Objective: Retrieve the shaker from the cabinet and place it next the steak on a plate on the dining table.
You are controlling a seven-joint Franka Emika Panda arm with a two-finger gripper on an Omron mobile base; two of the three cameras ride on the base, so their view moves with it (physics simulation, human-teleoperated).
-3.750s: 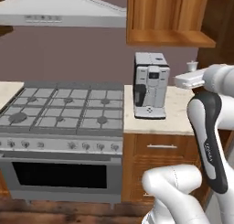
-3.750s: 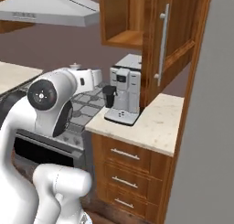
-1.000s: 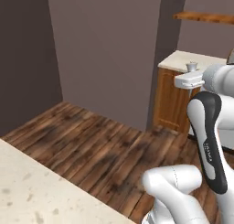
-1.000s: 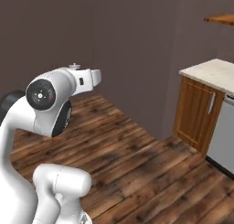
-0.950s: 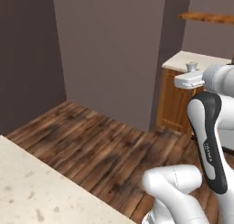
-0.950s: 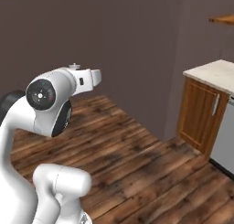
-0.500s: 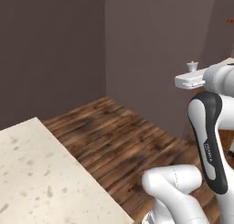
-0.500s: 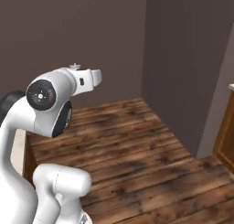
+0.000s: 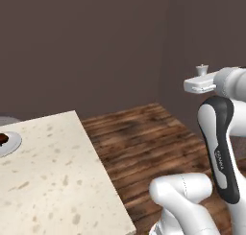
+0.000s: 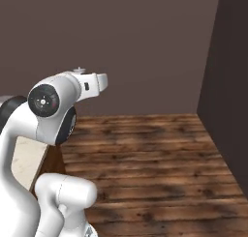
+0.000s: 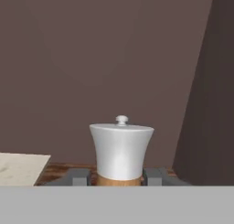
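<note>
A white robot arm stands on a dark wooden floor (image 10: 160, 154) before plain brown walls (image 9: 86, 47). In the hand view, the pincer (image 11: 119, 176) is closed on the shaker (image 11: 120, 151), its two dark fingers (image 11: 78, 176) pressed against the brown base at either side; the shaker's wide pale cap with a small knob rises above them, upright. In the left base view the shaker (image 9: 202, 69) shows as a tiny shape at about 2 o'clock, atop the hand. At 9 o'clock lies the beige speckled surface (image 9: 53, 181), with the plate (image 9: 10, 144) at its far left edge and the dark steak (image 9: 2, 138) on it, well apart from the shaker.
</note>
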